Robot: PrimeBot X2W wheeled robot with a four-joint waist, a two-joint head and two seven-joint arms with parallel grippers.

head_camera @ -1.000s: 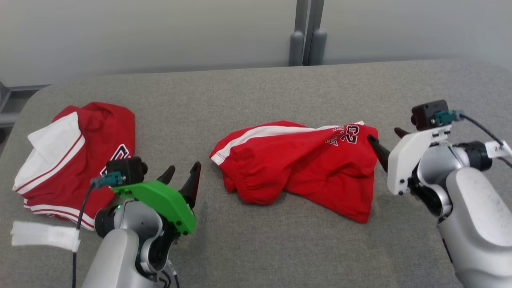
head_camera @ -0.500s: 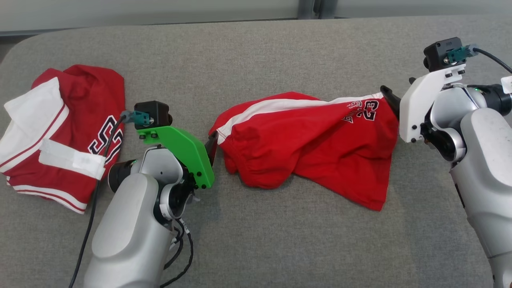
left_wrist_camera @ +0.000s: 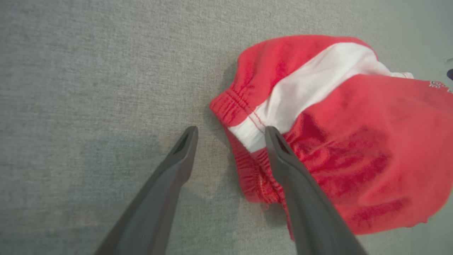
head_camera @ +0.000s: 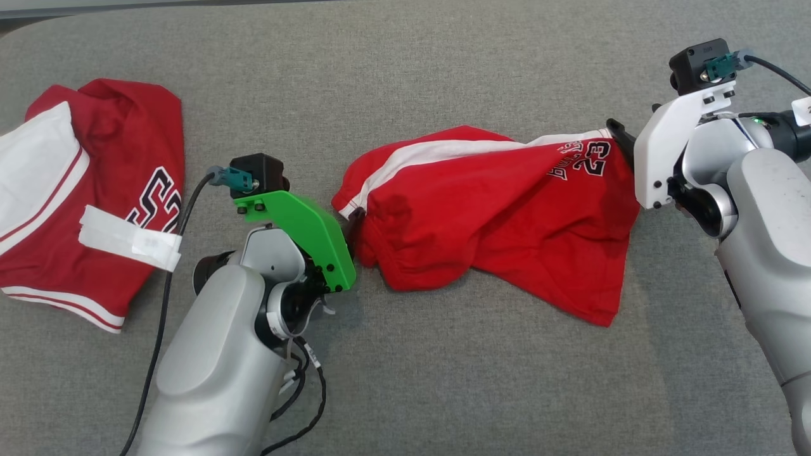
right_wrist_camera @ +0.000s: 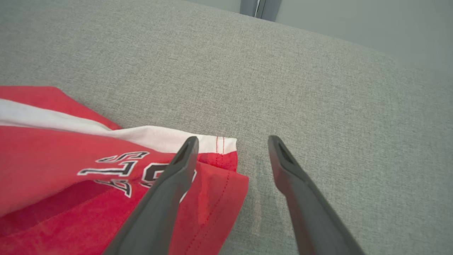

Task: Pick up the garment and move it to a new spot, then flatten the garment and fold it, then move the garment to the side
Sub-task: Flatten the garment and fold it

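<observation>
Field notes, for you at the controls.

- The garment (head_camera: pixel 494 221), red shorts with a white side stripe and black "23" lettering, lay crumpled mid-counter (head_camera: pixel 443 76), waistband to the left, printed leg hem to the right. It was neither flat nor folded: fabric bunched under the near edge, one leg twisted over the other.
- Your left claw (left_wrist_camera: pixel 230 132) was spread wide at the waistband corner. In the left wrist view one finger sat over the red elastic and the other over bare grey cloth, with the waistband edge between them. Nothing was pinched.
- Your right claw (right_wrist_camera: pixel 231 141) was likewise spread, at the far-right hem corner. One finger lay across the lettering and the other over bare counter, with the stitched corner between them. No grip here either.
- A second red-and-white garment (head_camera: pixel 95 190) lay well apart at the far left, clear of both arms.

Progress, as I judged it: early. You had both claws lined up on opposite ends, which read as the approach to a two-point pickup, not yet closed. I could not tell whether the shorts already lay in their new spot. Left for you: close on both corners, lift and shift, spread flat, fold, then slide aside. Watch that each claw catches fabric, not just the counter covering.
</observation>
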